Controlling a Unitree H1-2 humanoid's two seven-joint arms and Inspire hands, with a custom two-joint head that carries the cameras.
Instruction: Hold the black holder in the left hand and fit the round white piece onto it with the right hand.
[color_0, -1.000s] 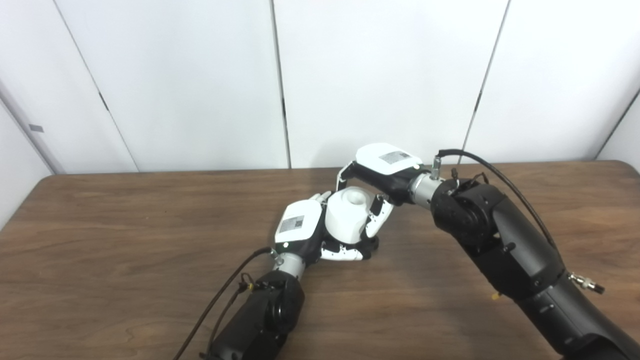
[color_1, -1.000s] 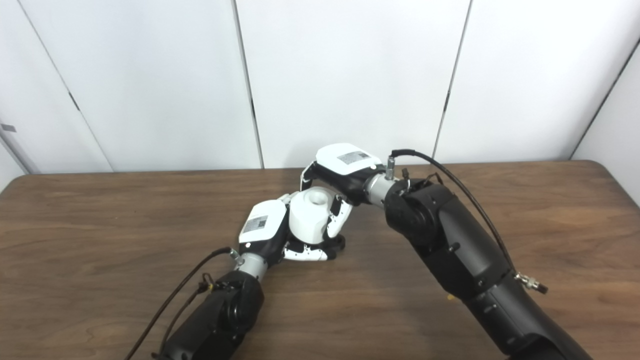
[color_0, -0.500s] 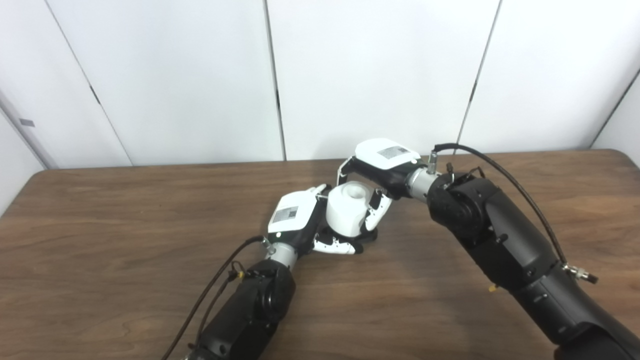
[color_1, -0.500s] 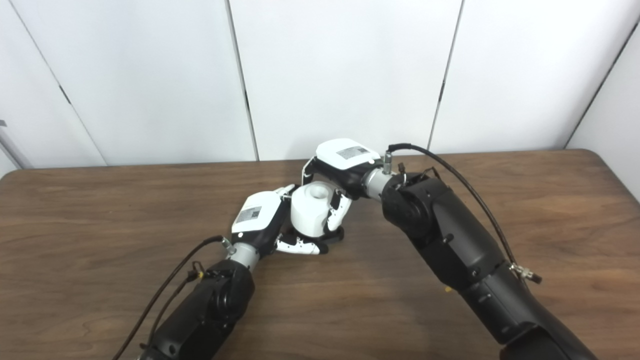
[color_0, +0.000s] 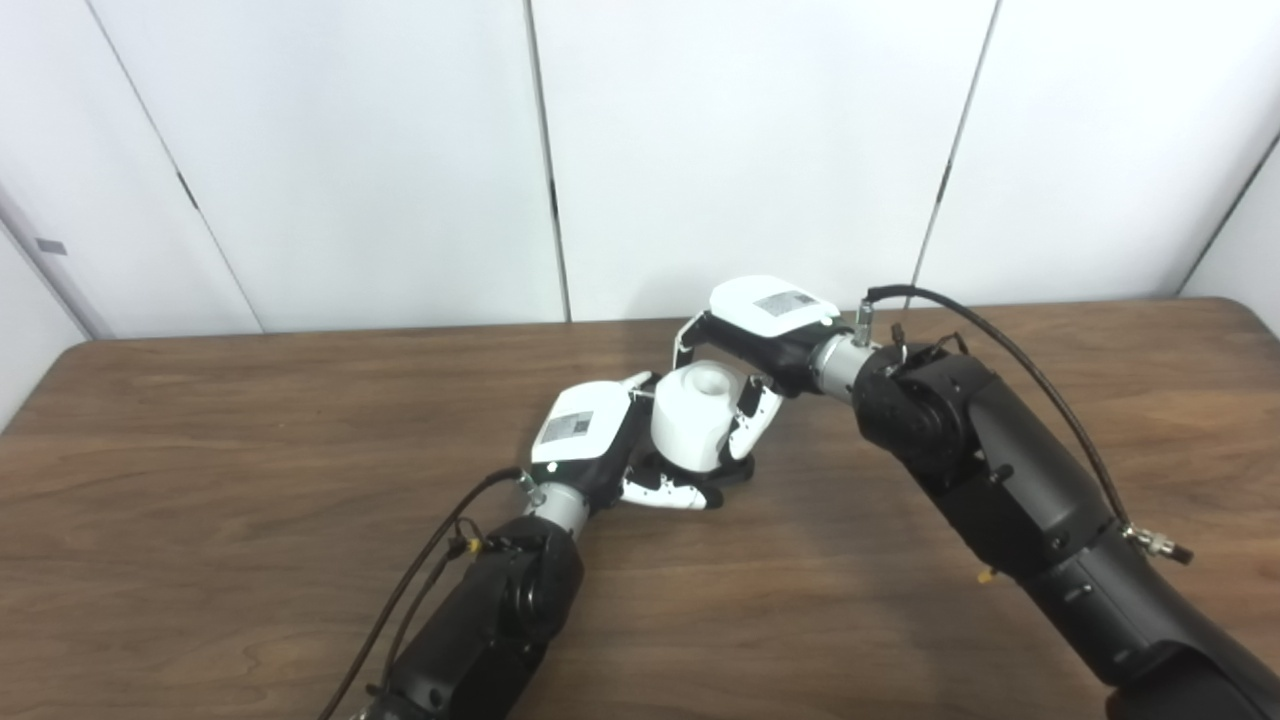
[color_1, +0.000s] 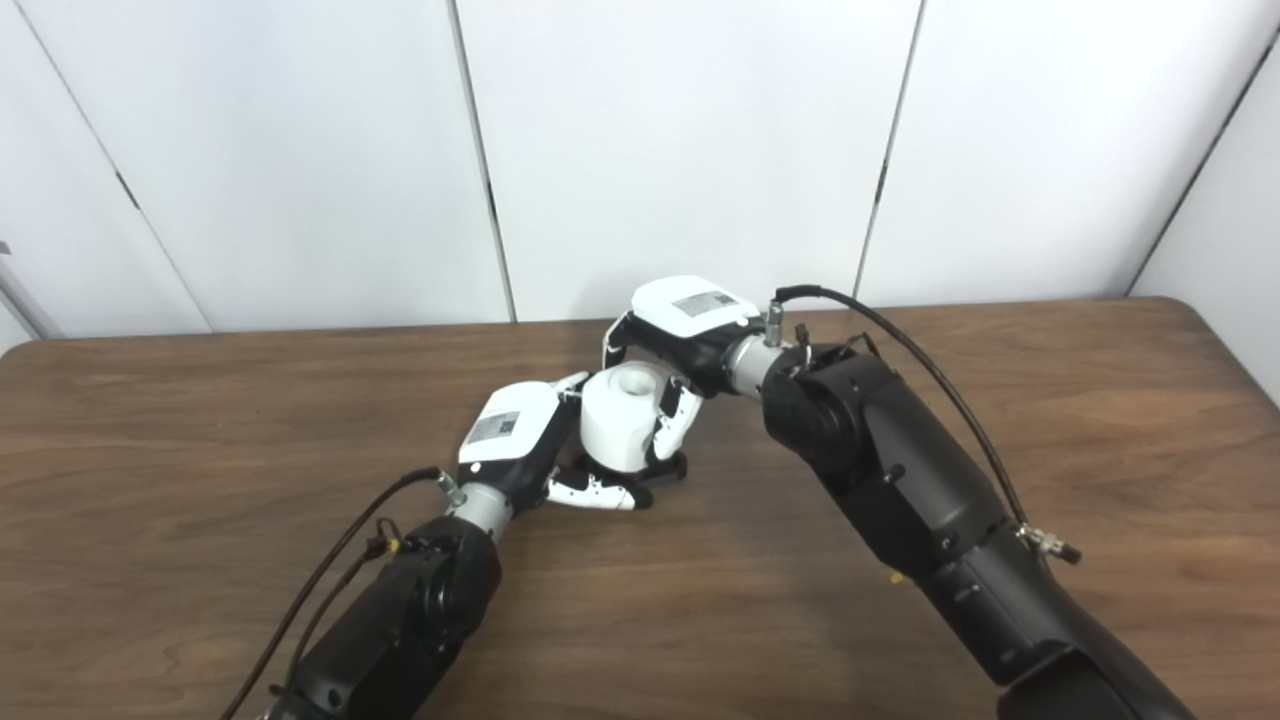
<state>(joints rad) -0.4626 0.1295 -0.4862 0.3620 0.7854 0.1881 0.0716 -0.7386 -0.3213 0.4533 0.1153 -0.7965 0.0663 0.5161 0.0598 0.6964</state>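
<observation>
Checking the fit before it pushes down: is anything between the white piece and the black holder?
Nothing visible is. The round white piece, in the right hand, sits directly over the black holder, gripped by the left hand.

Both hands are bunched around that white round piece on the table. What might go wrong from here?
1. The black holder is almost hidden under the round white piece, so a crooked fit would likely be hard to spot.
2. The left hand and right hand crowd the same spot; their fingers might knock together.
3. If the right hand lets go early, the white piece might tip onto the table.
</observation>
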